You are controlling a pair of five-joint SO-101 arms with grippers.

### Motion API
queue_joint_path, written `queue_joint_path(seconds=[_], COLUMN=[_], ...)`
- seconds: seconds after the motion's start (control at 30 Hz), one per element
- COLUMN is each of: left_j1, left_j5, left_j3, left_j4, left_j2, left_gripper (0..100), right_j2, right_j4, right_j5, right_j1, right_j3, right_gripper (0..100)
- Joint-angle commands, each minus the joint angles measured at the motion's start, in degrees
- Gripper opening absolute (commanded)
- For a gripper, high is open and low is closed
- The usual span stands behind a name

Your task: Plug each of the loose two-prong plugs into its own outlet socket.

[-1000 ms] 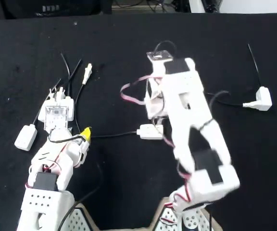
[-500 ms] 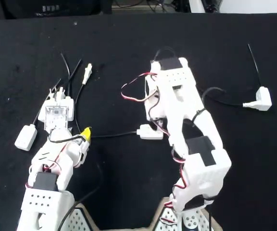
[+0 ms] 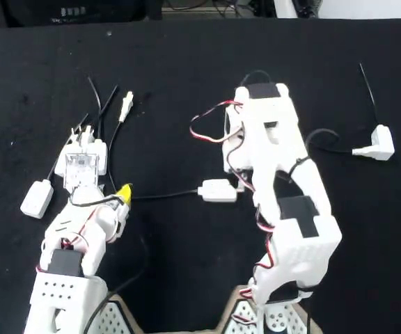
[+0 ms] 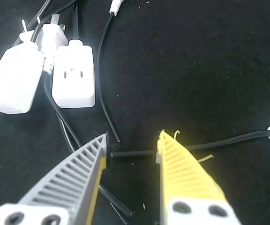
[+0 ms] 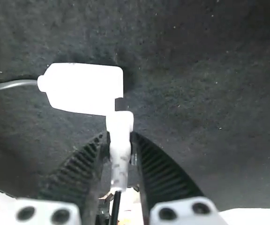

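Plugs and sockets lie scattered over a black felt-covered table (image 3: 186, 62), shown from above and from both wrists. At the table's nine o'clock, a white rectangular block (image 3: 37, 198) rests on a thin black lead. Just ahead of the left arm sits a white rectangular outlet socket (image 4: 74, 75), its two slots facing up. The left gripper (image 4: 132, 140), with one grey finger and one yellow, is spread wide astride a thin black cord (image 4: 130, 153) and grips nothing. At its twelve o'clock, a small cream two-prong plug (image 3: 126, 104) lies loose.

At the table's centre, the right gripper (image 5: 119, 140) pinches a small white plug (image 5: 120, 123) between black ribbed fingers. The plug's front end is up against the edge of a white rounded socket block (image 5: 83, 89). Whether the prongs are seated cannot be told. Toward three o'clock, a white angled plug (image 3: 378, 144) lies well apart from both arms.
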State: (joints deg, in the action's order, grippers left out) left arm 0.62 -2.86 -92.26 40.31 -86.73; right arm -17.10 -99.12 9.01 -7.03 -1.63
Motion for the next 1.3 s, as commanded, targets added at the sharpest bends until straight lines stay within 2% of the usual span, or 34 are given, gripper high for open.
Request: queue_joint_path(seconds=[0.0, 0.47, 0.87, 1.27], left_j1=[0.13, 0.04, 0.04, 0.04], left_j5=[0.0, 0.26, 0.35, 0.35], left_j3=[0.92, 0.84, 0.84, 0.84], left_j4=[-0.97, -0.7, -0.88, -0.97], left_j2=[-0.62, -0.62, -0.62, -0.62], left_gripper=[17, 17, 17, 17], right_j2=[0.22, -6.55, -4.7, -4.44], right_j4=[-2.11, -2.02, -2.2, -2.11], right_j5=[0.62, 2.11, 1.67, 0.18], right_j1=[-4.04, -4.4, -0.79, -0.97], right_j3=[-2.59, -6.46, -4.18, -1.36], right_gripper=[1.1, 1.1, 1.1, 1.1])
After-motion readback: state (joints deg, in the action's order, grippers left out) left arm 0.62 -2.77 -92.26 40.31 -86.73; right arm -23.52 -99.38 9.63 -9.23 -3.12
